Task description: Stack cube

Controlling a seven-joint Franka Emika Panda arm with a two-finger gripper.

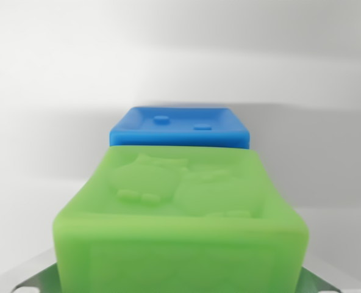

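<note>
— Filling the lower half of the wrist view is the green cube (180, 226), very close to the camera, its top face showing raised owl-like shapes.

— And the blue cube (179, 127)?

— Just behind it, farther from the camera, top face with two small raised bumps. Whether the two touch, I can't tell.

— The table (40, 122)?

— Plain white, under both; no edge or corner shows.

— The pincer?

— Only grey metal slivers (37, 282) at the bottom corners, flanking the green cube. Clenched on it or released, I cannot tell.
</note>
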